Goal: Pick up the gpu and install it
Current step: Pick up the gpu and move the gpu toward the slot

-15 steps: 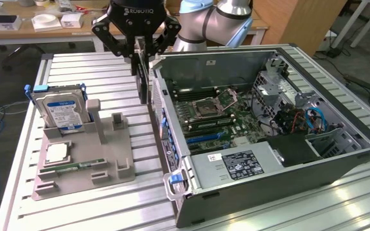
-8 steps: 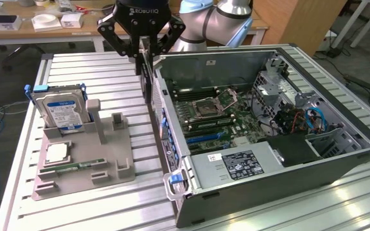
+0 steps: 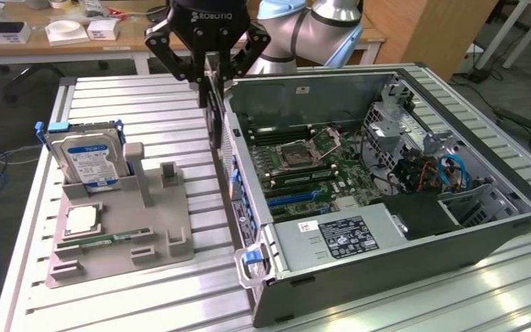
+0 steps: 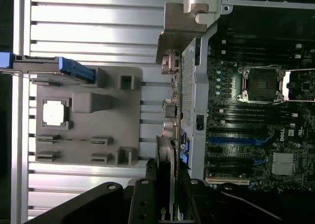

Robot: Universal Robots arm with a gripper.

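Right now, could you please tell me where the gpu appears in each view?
Exterior view: the gpu hangs edge-on in the gripper, just outside the computer case, on its side toward the exterior view's left.
Wrist view: the gpu is the dark card clamped in the gripper, beside the case's outer wall.
Shared landmark: the empty CPU socket inside the case.

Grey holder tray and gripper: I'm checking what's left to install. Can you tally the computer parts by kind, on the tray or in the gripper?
hard drive: 1, on the grey holder tray
CPU chip: 1, on the tray
memory stick: 1, on the tray
gpu: 1, held in the gripper
Total: 4
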